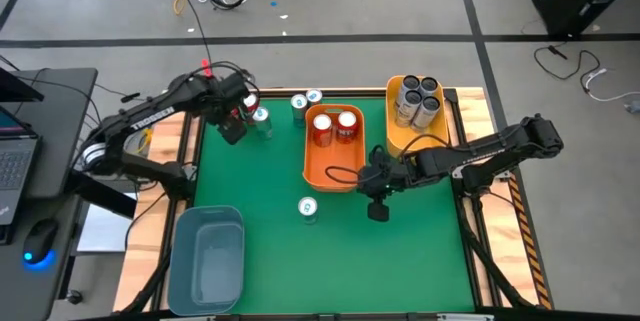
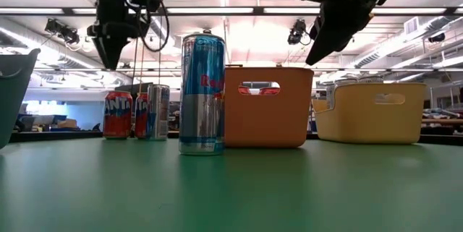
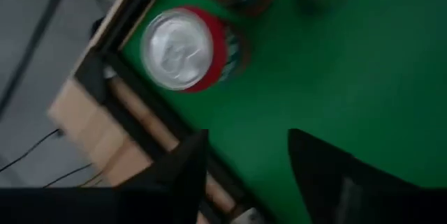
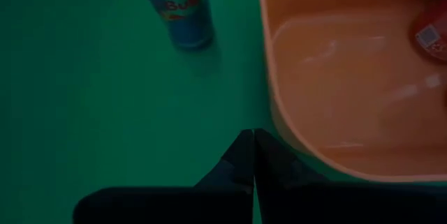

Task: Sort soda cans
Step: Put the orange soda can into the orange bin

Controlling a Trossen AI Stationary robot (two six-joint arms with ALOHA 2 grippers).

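Green table [image 1: 270,261] as landmark, left gripper [image 3: 244,161] released, empty, above its far left corner over red soda cans [image 3: 185,48], right gripper [image 4: 253,155] clenched, empty, beside orange bin [image 1: 325,173] holding two red cans [image 1: 335,126], four dark cans [image 1: 418,99] in yellow bin [image 1: 396,141], lone blue can [image 1: 307,207] mid-table.

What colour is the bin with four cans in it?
Yellow bin, seen best in the high view.

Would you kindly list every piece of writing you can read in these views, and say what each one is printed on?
"TROSSEN": white letters along the dark left arm, high view.
"ANTA": partial white letters on the short red metal can, low view.
"Re": partial red letters on the tall blue-and-silver metal can, low view.
"Bu": partial letters on that tall can in the right wrist view.
Other can labels are too blurred to read.
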